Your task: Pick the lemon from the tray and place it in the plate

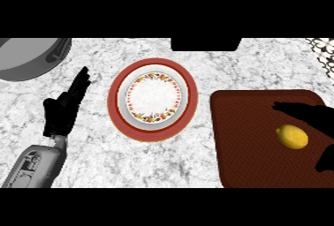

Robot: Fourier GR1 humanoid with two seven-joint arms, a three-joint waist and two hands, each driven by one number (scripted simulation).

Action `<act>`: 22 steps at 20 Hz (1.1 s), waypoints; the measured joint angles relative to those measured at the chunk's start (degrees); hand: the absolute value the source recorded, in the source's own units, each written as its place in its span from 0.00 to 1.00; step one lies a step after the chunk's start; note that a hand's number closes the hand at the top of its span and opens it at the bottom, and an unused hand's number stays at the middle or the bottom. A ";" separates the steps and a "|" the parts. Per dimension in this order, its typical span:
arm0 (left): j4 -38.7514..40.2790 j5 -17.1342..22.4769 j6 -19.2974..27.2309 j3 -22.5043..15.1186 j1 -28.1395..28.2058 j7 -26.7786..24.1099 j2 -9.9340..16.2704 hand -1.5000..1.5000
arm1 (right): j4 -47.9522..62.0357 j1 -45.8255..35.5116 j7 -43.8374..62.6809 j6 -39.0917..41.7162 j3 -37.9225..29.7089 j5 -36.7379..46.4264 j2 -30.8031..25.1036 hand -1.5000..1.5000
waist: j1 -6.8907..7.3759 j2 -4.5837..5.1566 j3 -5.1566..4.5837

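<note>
oval yellow lemon; dark brown tray; round red-rimmed plate

You are looking down on a white counter veined with grey marble. At its far left corner sits a grey round pan, partly cut off by the edge. A black block lies at the far edge, and a black-and-white patterned patch shows far right.
</note>
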 measured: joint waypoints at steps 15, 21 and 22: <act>-2.44 -3.52 -2.89 3.34 -0.29 3.33 -2.66 0.50 | 16.78 -4.80 -9.95 -7.01 -3.25 13.79 8.11 1.00 | 0.01 -0.01 0.02; -2.08 -4.95 -3.86 4.62 0.03 2.15 -3.78 0.50 | 19.47 -5.79 -12.07 -10.29 -5.33 16.95 10.99 1.00 | -0.08 -0.07 -0.07; -1.26 -4.90 -4.22 5.26 -0.96 2.44 -3.55 0.50 | 20.46 -6.06 -13.04 -11.21 -5.93 17.17 11.12 1.00 | -0.07 -0.07 -0.09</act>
